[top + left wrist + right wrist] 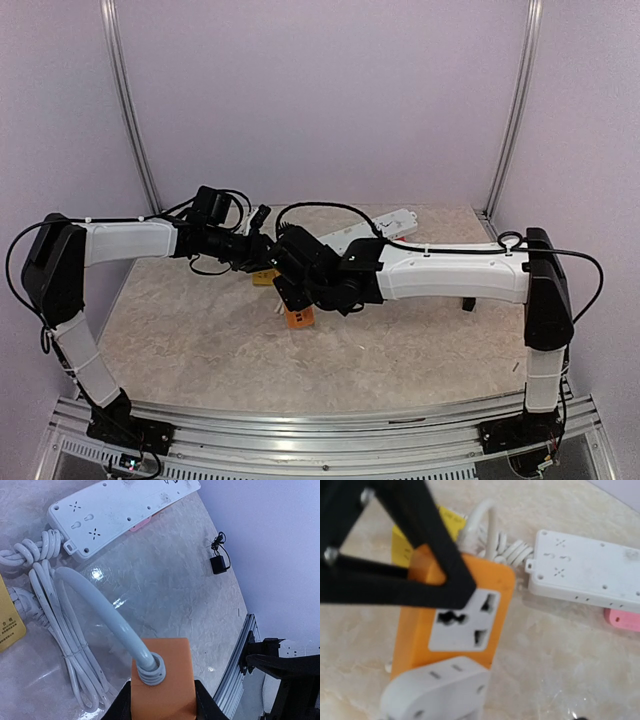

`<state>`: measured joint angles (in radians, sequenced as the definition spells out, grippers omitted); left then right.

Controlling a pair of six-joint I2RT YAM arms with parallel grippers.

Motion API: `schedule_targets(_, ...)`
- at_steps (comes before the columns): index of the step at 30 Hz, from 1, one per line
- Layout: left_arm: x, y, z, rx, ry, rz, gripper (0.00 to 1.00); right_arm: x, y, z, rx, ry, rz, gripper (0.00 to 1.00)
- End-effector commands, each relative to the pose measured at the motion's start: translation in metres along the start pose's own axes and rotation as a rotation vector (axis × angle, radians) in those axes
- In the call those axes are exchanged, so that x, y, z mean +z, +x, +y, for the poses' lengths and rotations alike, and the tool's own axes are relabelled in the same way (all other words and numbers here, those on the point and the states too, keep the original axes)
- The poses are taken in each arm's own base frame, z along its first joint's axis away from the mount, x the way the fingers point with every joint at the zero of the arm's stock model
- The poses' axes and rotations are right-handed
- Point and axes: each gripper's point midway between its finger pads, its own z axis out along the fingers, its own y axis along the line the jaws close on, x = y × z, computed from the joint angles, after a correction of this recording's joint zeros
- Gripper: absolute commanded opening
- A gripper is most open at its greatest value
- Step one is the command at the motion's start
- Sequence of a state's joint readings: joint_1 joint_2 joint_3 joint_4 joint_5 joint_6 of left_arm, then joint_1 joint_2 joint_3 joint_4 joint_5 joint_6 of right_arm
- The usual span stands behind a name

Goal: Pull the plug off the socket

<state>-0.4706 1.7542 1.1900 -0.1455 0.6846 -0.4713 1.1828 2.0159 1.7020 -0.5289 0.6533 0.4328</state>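
Left gripper (162, 707): jaws pressed together on the orange socket block (162, 675), one black finger on each side of the block; the block is held at its cable end. A thick white cable (100, 605) leaves a ribbed collar on that end and arcs away toward the far left.

Right gripper (292, 295): positioned directly over the same block at the middle of the table (400, 340), just right of the left gripper; jaws set wide, with the fingers outside the right wrist view; whether they press on anything cannot be told.

White plug (437, 690): located at the end of the block opposite the cable, lying against the block's face; its pins are hidden. Beside it on the same face is a white outlet plate (465, 622) with three unoccupied openings.

Surroundings: a coiled white cord bundle (55, 630) lies on the table left of the block, with a yellow block (9, 620) at its left edge; a white power strip (120, 510) lies farther away, running diagonally toward the far right; a pink object (140, 524) shows from under its near edge; a small black adapter (218, 564) with a wound lead stands well apart on the right, near the wall.
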Motion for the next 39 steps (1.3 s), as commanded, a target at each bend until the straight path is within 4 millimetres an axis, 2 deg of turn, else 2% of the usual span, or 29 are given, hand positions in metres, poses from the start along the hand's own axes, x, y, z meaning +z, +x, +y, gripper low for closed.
schedule_targets(1, -0.004, -0.006, -0.002, 0.004, 0.014, -0.016, 0.16, -0.013, -0.005, -0.013, 0.027, 0.015, -0.013, 0.79)
schedule_targets(7, -0.005, -0.006, -0.002, 0.006, 0.014, -0.018, 0.16, -0.010, -0.001, -0.014, 0.076, -0.046, -0.001, 0.79)
schedule_targets(16, -0.004, -0.006, 0.000, 0.003, 0.010, -0.016, 0.16, -0.016, -0.013, 0.013, 0.034, -0.141, -0.041, 0.83)
schedule_targets(23, -0.003, -0.005, 0.000, 0.002, 0.011, -0.014, 0.16, -0.001, -0.008, 0.028, -0.005, -0.132, -0.012, 0.86)
schedule_targets(29, -0.004, -0.005, -0.001, 0.001, 0.012, -0.014, 0.16, 0.018, -0.001, 0.029, -0.054, -0.055, 0.032, 0.88)
schedule_targets(39, -0.002, -0.004, 0.001, -0.001, 0.013, -0.010, 0.16, 0.016, -0.006, 0.023, -0.052, -0.024, 0.015, 0.88)
